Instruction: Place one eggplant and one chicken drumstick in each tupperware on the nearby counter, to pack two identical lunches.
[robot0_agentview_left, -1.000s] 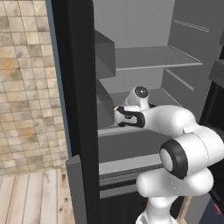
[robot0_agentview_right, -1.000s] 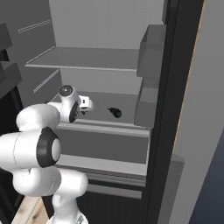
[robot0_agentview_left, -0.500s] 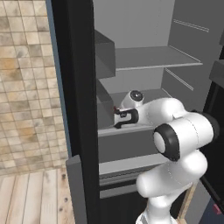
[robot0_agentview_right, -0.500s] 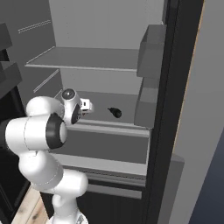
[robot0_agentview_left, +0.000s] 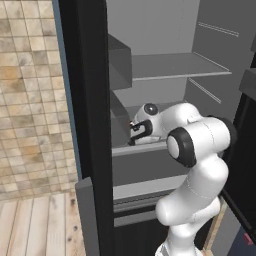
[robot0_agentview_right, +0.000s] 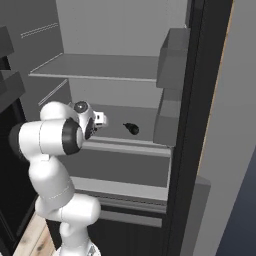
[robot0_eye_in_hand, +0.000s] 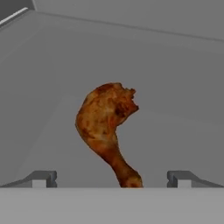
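Hand view, chicken drumstick (robot0_eye_in_hand: 108, 131) lying centered ahead, between spread jaws

No readable text
No lettering, label, brand, number or sign can be read on any surface.

From the right I see my white arm's hand (robot0_agentview_right: 101, 119) reaching onto the lower grey fridge shelf (robot0_agentview_right: 145, 142), near a small dark object (robot0_agentview_right: 132, 128) that I cannot identify.
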